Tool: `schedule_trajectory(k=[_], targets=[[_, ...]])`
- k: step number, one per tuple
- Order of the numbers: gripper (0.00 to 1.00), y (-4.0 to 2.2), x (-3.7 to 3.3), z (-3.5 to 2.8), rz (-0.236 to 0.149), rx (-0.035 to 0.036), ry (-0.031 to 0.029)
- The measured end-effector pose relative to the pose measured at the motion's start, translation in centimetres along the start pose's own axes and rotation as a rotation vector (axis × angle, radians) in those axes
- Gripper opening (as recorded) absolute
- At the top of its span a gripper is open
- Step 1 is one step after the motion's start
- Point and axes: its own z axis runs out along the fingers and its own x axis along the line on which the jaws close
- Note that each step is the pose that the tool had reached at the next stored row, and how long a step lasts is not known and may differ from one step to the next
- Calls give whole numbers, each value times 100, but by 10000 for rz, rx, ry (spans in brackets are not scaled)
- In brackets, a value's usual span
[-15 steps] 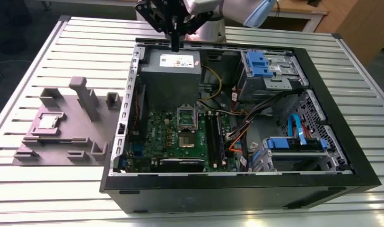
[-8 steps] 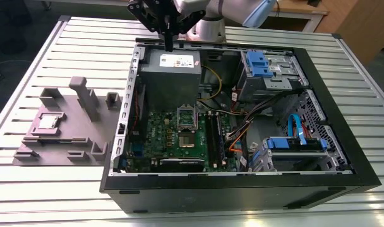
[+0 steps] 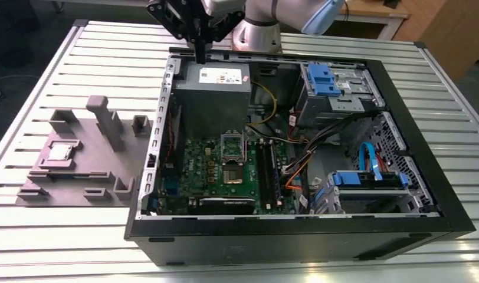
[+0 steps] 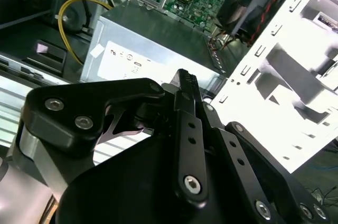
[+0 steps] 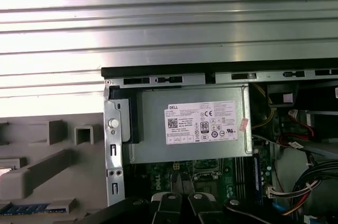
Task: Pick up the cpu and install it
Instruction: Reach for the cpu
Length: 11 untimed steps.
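One cpu (image 3: 60,151) lay in the grey tray (image 3: 98,160), on the exterior view's left of the open computer case (image 3: 302,230). One white printed label (image 3: 222,75) marked the power supply (image 3: 212,100). Above its far edge, the gripper (image 3: 200,58) hung closed and empty.

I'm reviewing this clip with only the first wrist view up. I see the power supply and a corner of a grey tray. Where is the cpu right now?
Observer: The cpu lies in the grey tray, on the exterior view's left of the case.
Operator: Is it held?
Observer: No; the gripper hangs over the power supply, fingers shut, apart from the tray.
Operator: Anything installed yet?
Observer: The socket on the motherboard has a dark centre.
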Motion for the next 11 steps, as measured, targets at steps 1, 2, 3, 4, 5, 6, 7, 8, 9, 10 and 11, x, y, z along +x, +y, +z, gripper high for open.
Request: schedule_trajectory(k=[1, 2, 3, 4, 5, 6, 7, 8, 9, 10, 11], targets=[[10, -1, 19, 0, -1, -1, -7], [10, -3, 39, -1, -2, -2, -14], [10, -4, 57, -2, -1, -2, -21], [10, -5, 67, -2, -2, -3, -25], [10, -5, 69, -2, -2, -3, -25], [10, -5, 69, -2, -3, -2, -25], [10, -5, 69, -2, -3, -2, -25], [10, -5, 70, -3, -2, -1, -24], [10, -5, 71, -3, -1, -2, -24], [10, -5, 70, -3, -1, -1, -24], [10, -5, 71, -3, -2, -2, -25]])
